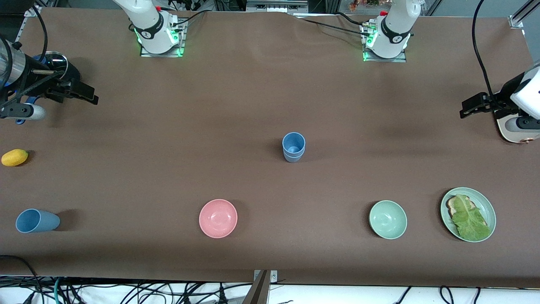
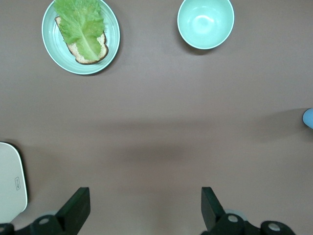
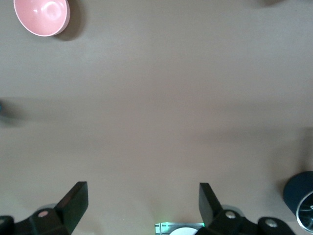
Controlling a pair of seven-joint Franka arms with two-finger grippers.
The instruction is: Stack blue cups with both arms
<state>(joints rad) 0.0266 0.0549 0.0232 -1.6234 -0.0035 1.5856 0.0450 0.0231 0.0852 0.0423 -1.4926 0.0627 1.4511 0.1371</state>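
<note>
Two blue cups (image 1: 293,147) stand nested and upright at the table's middle. A third blue cup (image 1: 37,221) lies on its side near the front edge at the right arm's end. My right gripper (image 1: 84,93) hangs open and empty over bare table at the right arm's end; the right wrist view shows its gripper (image 3: 142,203) with jaws wide apart. My left gripper (image 1: 470,105) hangs open and empty at the left arm's end; the left wrist view shows its gripper (image 2: 144,205) with jaws wide apart. A blue cup edge (image 2: 309,118) shows there.
A pink bowl (image 1: 218,218) and a pale-green bowl (image 1: 388,219) sit nearer the front camera than the nested cups. A green plate (image 1: 489,207) holds toast and lettuce. A yellow fruit (image 1: 14,157) lies at the right arm's end. A white device (image 1: 517,126) sits below the left gripper.
</note>
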